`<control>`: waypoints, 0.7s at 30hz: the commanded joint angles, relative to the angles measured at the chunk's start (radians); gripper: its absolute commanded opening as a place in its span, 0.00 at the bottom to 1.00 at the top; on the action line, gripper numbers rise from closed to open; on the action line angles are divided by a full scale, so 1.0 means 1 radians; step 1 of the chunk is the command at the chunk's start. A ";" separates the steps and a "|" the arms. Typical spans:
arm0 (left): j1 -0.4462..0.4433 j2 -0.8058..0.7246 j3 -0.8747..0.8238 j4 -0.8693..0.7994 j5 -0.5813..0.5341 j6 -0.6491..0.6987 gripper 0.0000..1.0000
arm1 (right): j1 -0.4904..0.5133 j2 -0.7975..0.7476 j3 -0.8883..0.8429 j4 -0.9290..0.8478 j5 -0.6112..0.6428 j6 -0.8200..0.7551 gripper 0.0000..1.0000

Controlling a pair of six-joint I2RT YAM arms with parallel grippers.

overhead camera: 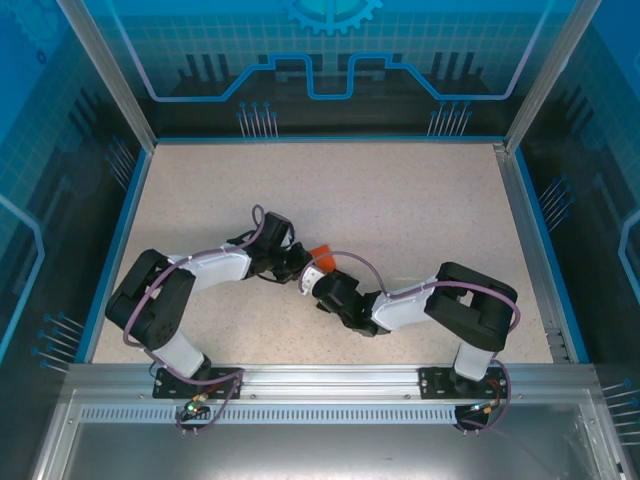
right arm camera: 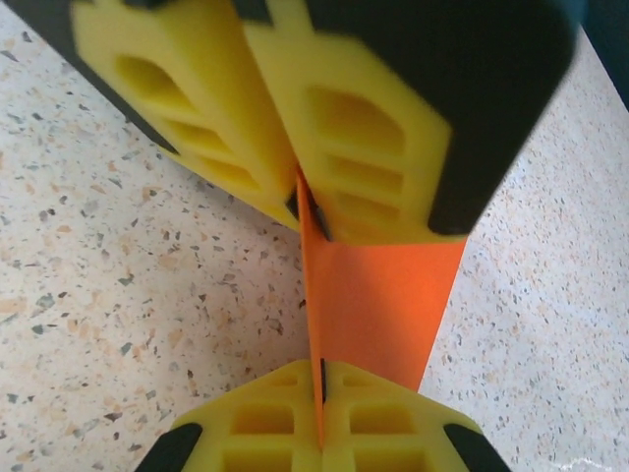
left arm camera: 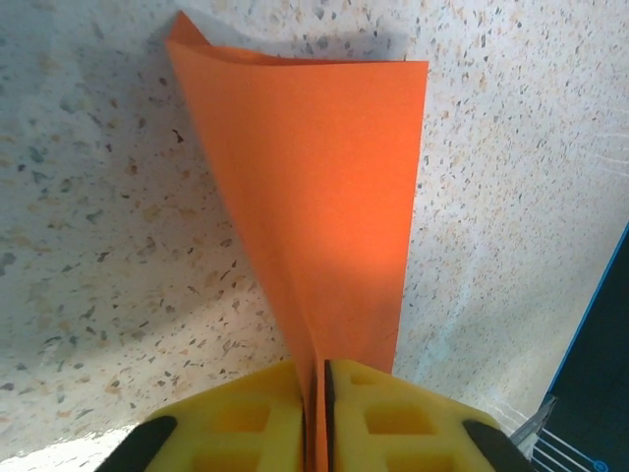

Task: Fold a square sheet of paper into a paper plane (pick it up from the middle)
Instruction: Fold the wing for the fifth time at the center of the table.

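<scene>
The square sheet of paper (overhead camera: 320, 252) is bright orange and folded along a centre crease into a tapering shape, held on edge just above the table. In the left wrist view the sheet (left arm camera: 314, 197) fans out ahead from my left gripper (left arm camera: 316, 393), which is opening around its narrow end. My right gripper (right arm camera: 322, 379) is shut on the crease of the sheet (right arm camera: 378, 305) from the opposite side. Facing it, the left gripper (right arm camera: 305, 211) is letting go of the same crease. From above, the left gripper (overhead camera: 298, 264) and right gripper (overhead camera: 320, 286) meet nose to nose mid-table.
The speckled beige table (overhead camera: 400, 200) has a blue rim and transparent blue walls on three sides. An aluminium rail (overhead camera: 330, 380) carries both arm bases at the near edge. The blue table edge (left arm camera: 600, 324) lies close on the right in the left wrist view.
</scene>
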 commanded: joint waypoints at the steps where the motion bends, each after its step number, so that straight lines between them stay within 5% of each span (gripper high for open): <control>1: 0.013 -0.085 0.019 -0.078 -0.065 0.023 0.28 | -0.027 -0.025 -0.006 0.011 -0.023 0.140 0.00; 4: 0.049 -0.186 -0.020 -0.091 -0.103 0.023 0.53 | -0.070 -0.054 -0.017 0.000 -0.143 0.243 0.00; 7: 0.067 -0.255 -0.018 -0.135 -0.122 0.050 0.61 | -0.097 -0.069 -0.037 0.026 -0.243 0.298 0.00; 15: 0.070 -0.307 -0.052 -0.129 -0.134 0.040 0.65 | -0.182 -0.089 -0.072 0.084 -0.481 0.437 0.00; 21: 0.069 -0.276 -0.061 -0.071 -0.072 0.021 0.65 | -0.203 -0.082 -0.104 0.129 -0.532 0.483 0.00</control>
